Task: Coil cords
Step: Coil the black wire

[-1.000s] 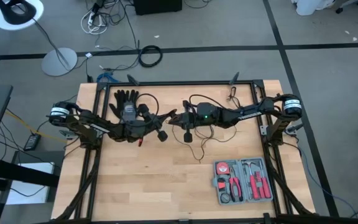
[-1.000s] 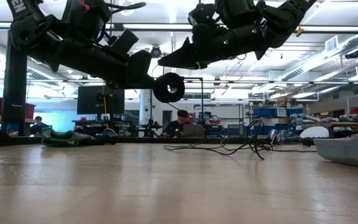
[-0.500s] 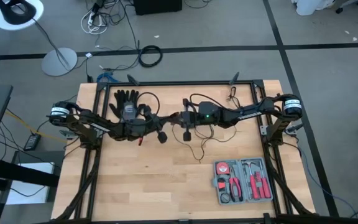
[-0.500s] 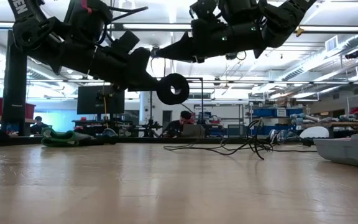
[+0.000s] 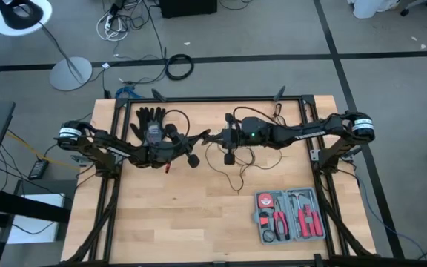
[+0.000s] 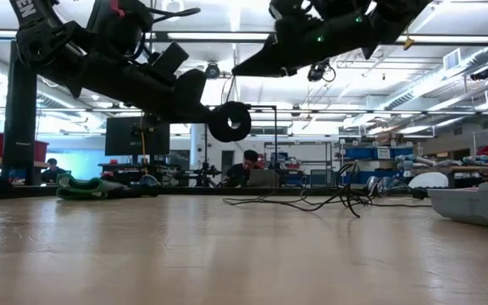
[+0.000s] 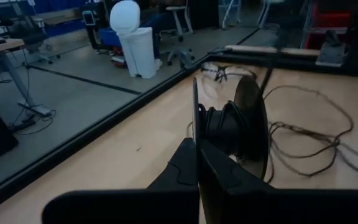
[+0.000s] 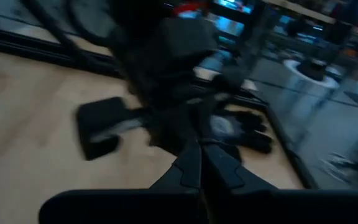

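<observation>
The cord is a thin black wire ending in a round black disc (image 6: pixel 230 121). The disc hangs above the table's middle at the tip of my left gripper (image 6: pixel 203 108), which is shut on it. My right gripper (image 6: pixel 237 71) is shut, higher up and just right of the disc (image 5: pixel 193 161). A thin stretch of wire (image 6: pixel 225 91) runs from its tip down to the disc. The rest of the wire lies in loose loops (image 5: pixel 237 167) on the wooden table under the right arm. My left gripper pinches the cord's disc end (image 7: pixel 219 127) between its two fingers, coming nearly level from the table's left. The disc stands on edge beyond the fingertips, clear of the table. The fingers hide the exact place of contact. My right gripper pinches the thin wire (image 6: pixel 227 78) at its fingertips, reaching in from the table's right and slanting slightly down. The wire runs almost straight down from the fingertips to the disc. The blurred right wrist view does not show the contact.
A black glove (image 5: pixel 152 119) lies at the far left of the table, behind the left arm. A grey tool tray (image 5: pixel 289 216) with red-handled pliers sits near the front right. A black frame (image 5: pixel 213 99) runs along the table's edges.
My right gripper has risen, still shut, and the stretch of wire between it and the disc has grown longer. The disc and my left gripper have stayed where they were.
</observation>
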